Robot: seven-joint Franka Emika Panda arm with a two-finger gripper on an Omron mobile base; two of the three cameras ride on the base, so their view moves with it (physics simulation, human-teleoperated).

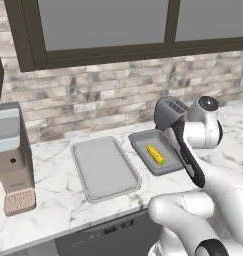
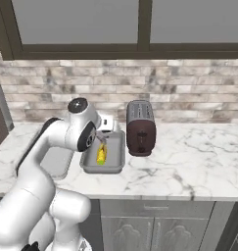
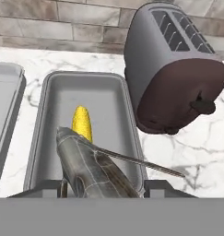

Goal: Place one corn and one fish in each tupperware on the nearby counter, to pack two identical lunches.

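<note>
You had the fish [image 3: 92, 168] hanging nose-out from the pincer [image 3: 104, 191] directly above the right tupperware [image 3: 114, 92], which already held one corn [image 3: 82, 121] lying lengthwise in its middle; that placement made sense, since this tray needed only a fish to complete its lunch. The fish sat close under the hand camera, its grey body crossing the near rim of the tray and its head over the cob, so a drop from there would likely have landed it inside, beside or partly on the corn. Your pincer was about half open, its jaws mostly hidden behind the fish; the body filled the gap between them, so it looked clamped on the fish rather than free of it, though the contact itself could not be seen. From the left base view, the arm reached over that same tray, with the corn [image 1: 155, 154] visible beside the wrist. The other tupperware [image 1: 104, 167] lay just to its left on the table [image 1: 53, 210] with nothing in it. The toaster [image 3: 175, 69] stood just beside the right tray, close enough that you needed to keep the fin clear of it.
</note>
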